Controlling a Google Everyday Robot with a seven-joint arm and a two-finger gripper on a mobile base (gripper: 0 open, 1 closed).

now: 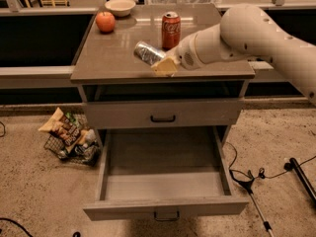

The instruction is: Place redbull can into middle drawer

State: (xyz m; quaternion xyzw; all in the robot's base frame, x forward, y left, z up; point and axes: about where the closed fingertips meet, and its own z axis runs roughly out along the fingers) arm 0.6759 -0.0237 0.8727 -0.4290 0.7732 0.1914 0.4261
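Observation:
The redbull can (147,52), slim and silver, is tilted on its side in my gripper (165,66), just above the front part of the grey counter top (108,58). The gripper's yellowish fingers are shut on the can's right end. My white arm reaches in from the right. Below, the middle drawer (163,184) is pulled far out, its flat grey floor is bare, and its front carries a small black handle. The can is over the counter, behind and above the open drawer.
A red Coca-Cola can (171,29) stands behind the gripper. A red apple (105,21) and a white bowl (120,6) sit at the back left. The upper drawer front (163,113) is shut. A wire basket of snack bags (69,135) and cables (252,181) lie on the floor.

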